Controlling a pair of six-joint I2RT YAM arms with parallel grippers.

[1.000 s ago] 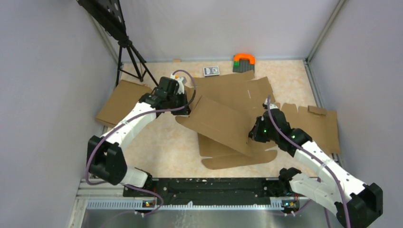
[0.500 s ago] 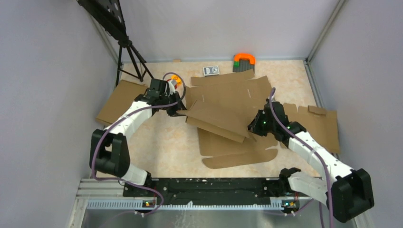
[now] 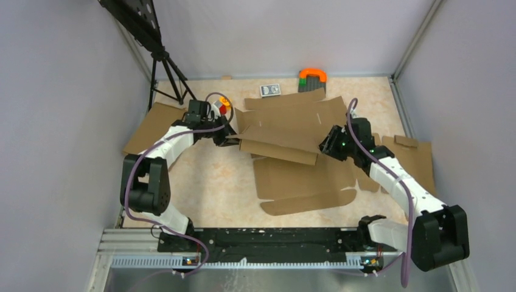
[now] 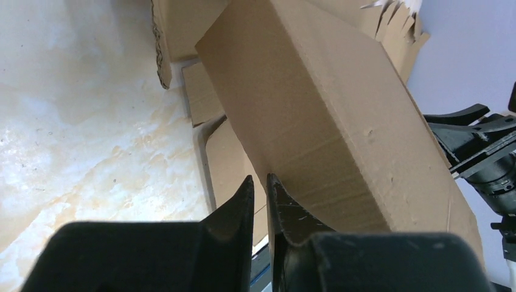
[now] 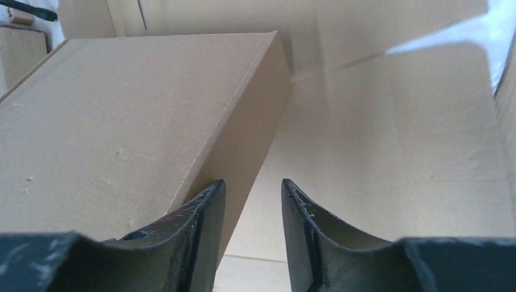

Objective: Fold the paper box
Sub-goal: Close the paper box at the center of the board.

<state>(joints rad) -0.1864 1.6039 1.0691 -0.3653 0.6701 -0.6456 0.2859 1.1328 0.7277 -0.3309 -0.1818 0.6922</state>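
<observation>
While the right gripper (image 5: 251,188) stands released, the box (image 3: 304,182) flap (image 3: 277,146) runs crosswise to the left gripper (image 4: 258,182). Whether those near-closed jaws pinch it, I cannot tell.

The lifted panel of the paper box (image 3: 280,145) has dropped lower, and the right pincer (image 5: 251,185) has opened.

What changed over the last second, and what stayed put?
The raised flap of the paper box swung down toward the far wall, both arms following it back. The right hand opened and let go; the left hand keeps pinching the flap's left end. The cardboard slab at left did not move.
</observation>
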